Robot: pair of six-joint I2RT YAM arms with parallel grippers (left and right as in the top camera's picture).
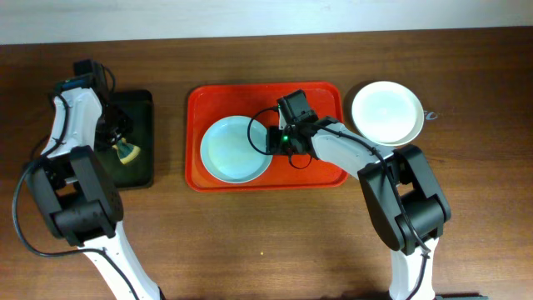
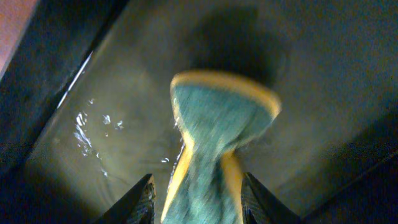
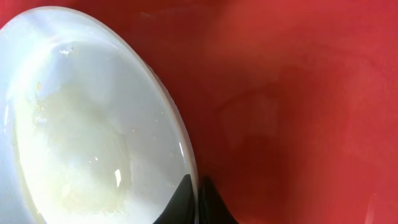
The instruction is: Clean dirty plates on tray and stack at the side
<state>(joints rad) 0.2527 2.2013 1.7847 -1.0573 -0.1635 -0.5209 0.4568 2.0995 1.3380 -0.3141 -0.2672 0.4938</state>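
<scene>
The table is brown wood with a visible grain and a dull satin finish. The tray is smooth red-orange plastic with a soft sheen. The blue plate is smooth and glossy, with a dull yellowish film across its middle. The white plate is glossy too. The black tray is smooth and wet, with glints. The sponge has a rough green fibrous face and a yellow foam edge.
</scene>
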